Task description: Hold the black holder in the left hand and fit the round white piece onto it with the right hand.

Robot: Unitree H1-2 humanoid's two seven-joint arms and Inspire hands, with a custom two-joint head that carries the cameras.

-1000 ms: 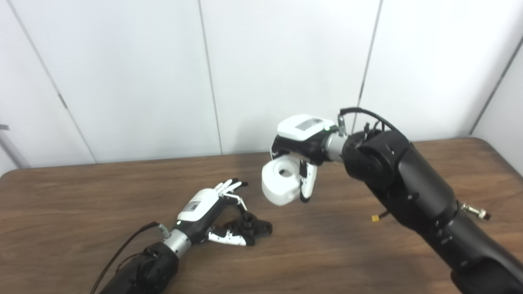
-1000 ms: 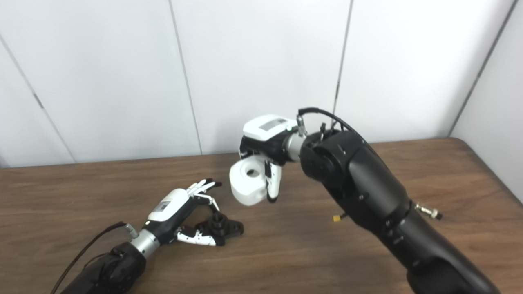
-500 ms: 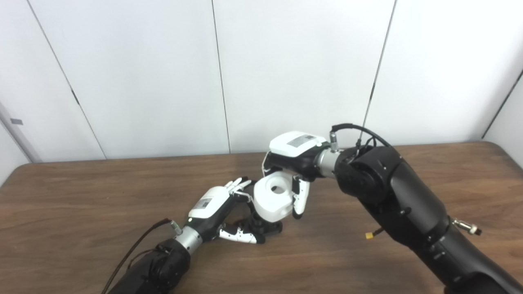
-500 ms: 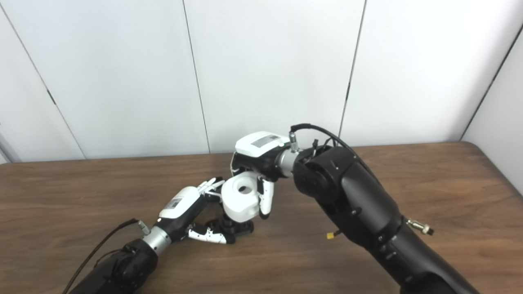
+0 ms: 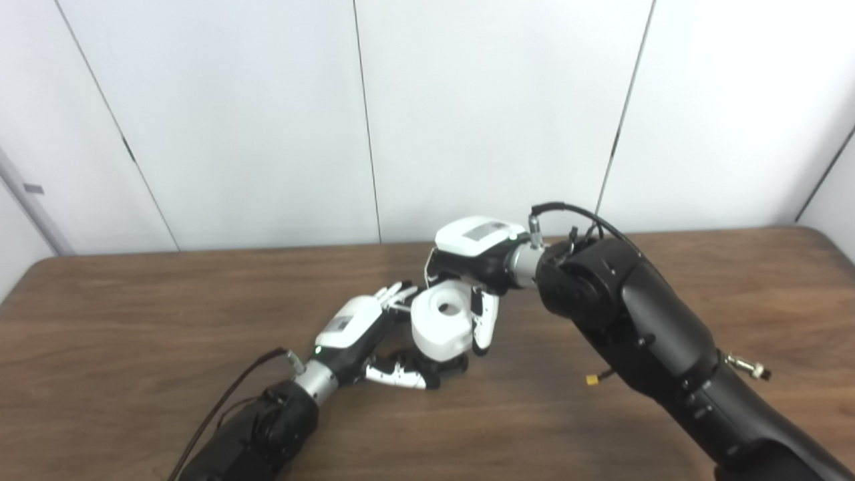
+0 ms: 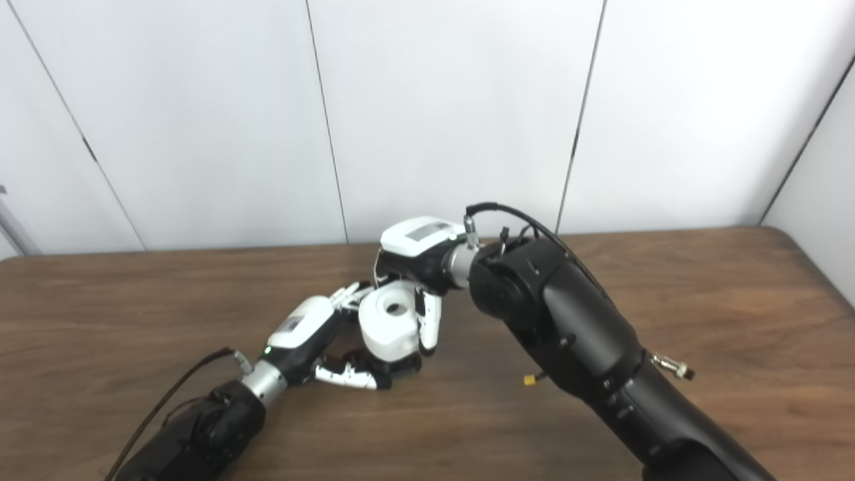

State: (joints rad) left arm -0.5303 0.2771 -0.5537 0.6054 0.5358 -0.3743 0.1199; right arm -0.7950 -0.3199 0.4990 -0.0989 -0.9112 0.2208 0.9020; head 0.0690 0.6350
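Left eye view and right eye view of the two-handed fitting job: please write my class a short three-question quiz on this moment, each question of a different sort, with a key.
1. True or false: the right robot hand holds the round white piece.
2. Multiple choice: where is the black holder? A) lifted high above the table B) low at the wooden table, directly under the white piece C) beside the right arm's elbow
3. Fill in: the hole in the white piece faces ____.

Key:
1. True; its fingers wrap the piece's sides.
2. B; the left robot hand is beside it, thumb along its base.
3. Upward, toward the cameras.
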